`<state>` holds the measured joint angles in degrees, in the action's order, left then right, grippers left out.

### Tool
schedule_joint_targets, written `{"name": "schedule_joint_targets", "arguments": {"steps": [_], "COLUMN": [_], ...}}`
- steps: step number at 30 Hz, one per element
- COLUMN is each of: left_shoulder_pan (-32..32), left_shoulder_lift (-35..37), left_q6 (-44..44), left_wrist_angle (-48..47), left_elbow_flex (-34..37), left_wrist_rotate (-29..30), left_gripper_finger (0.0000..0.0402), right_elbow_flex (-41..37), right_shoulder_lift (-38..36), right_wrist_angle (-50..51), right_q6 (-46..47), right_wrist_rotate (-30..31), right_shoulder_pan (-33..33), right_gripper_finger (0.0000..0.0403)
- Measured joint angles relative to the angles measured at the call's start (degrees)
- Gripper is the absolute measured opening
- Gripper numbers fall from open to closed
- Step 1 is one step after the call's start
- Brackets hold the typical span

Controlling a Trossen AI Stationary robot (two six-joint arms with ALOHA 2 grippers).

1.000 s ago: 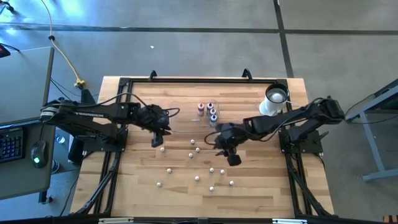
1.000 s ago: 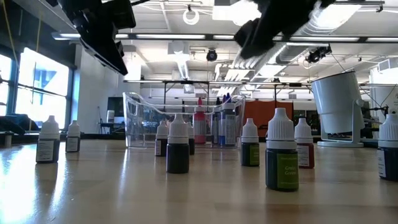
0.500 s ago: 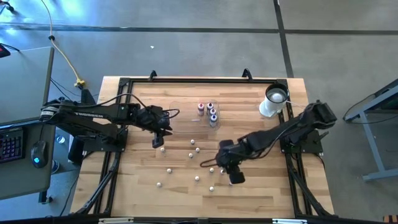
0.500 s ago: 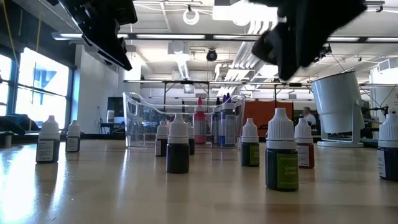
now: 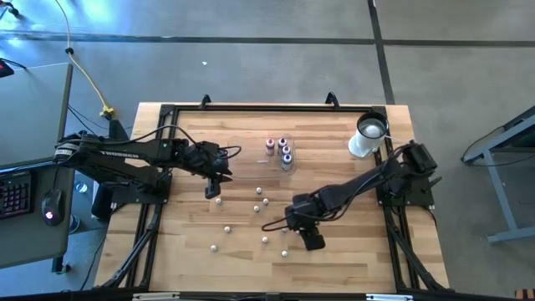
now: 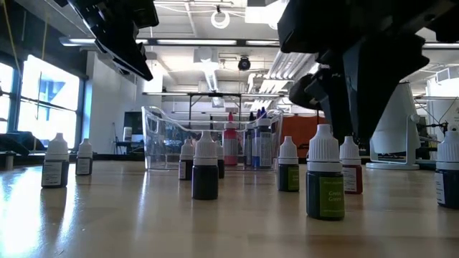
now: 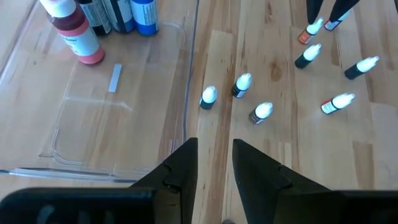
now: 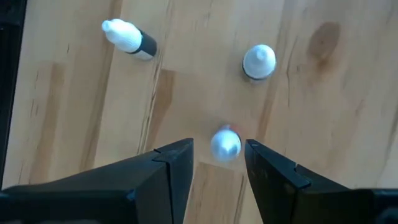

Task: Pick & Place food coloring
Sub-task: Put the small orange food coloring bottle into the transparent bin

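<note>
While your left gripper (image 5: 212, 185) hangs with its fingers slightly parted near the clear shallow plastic tray (image 7: 74, 118), your right gripper (image 8: 217, 163) sits low over the wooden table (image 5: 184, 242) with its fingers spread. A tiny white-capped food coloring bottle with a hint of red (image 8: 225, 144) stands between those fingers, ungripped. More small white-capped bottles (image 5: 265, 240) are scattered around it, and a few bottles (image 5: 281, 150) stand in the tray.

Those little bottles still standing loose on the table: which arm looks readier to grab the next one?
The right. Its hand hangs open directly over a white-capped bottle, fingers on either side. The left hand waits over the table, left of the clear tray, with no bottle between its fingers.
</note>
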<state>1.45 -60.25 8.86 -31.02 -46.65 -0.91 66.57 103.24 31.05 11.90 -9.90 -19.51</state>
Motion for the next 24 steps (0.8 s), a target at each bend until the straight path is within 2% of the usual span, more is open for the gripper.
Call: {"name": "schedule_joint_targets", "arguments": {"steps": [15,24], "left_shoulder_pan": [0.0,0.0], "left_shoulder_lift": [-0.02,-0.02], "left_q6": [0.0,0.02], "left_wrist_angle": [-0.68,-0.86], "left_elbow_flex": [0.0,-0.02], "left_wrist_rotate": [-0.04,-0.13], "left_gripper_finger": [0.0099,0.0099], "right_elbow_flex": [0.02,0.02], "right_shoulder_lift": [2.61,4.92], "right_wrist_angle": [-2.44,-2.69], "right_q6": [-0.29,-0.44], "right_wrist_rotate": [0.67,-1.79], "right_shoulder_pan": [0.02,0.59], "right_gripper_finger": [0.0134,0.0072]}}
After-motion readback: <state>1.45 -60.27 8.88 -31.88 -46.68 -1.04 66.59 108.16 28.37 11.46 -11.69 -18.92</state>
